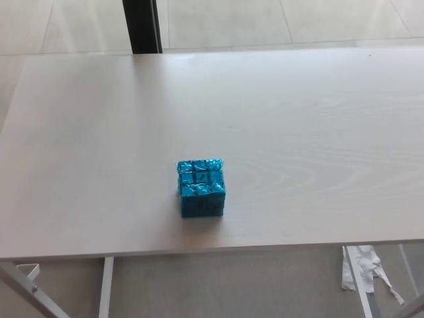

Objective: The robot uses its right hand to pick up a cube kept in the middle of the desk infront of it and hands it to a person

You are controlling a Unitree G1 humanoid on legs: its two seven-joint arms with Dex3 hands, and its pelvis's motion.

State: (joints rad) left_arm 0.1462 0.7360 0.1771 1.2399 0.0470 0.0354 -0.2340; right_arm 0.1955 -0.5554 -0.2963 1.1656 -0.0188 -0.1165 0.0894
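A shiny blue foil-wrapped cube sits on the pale wooden desk, a little left of centre and close to the near edge. Nothing touches it. Neither of my hands nor any arm shows in the head view. No person is in sight.
The desk's near edge runs across the bottom, with white metal legs and floor below it. A dark vertical post stands beyond the far edge. White crumpled scraps lie on the floor at lower right.
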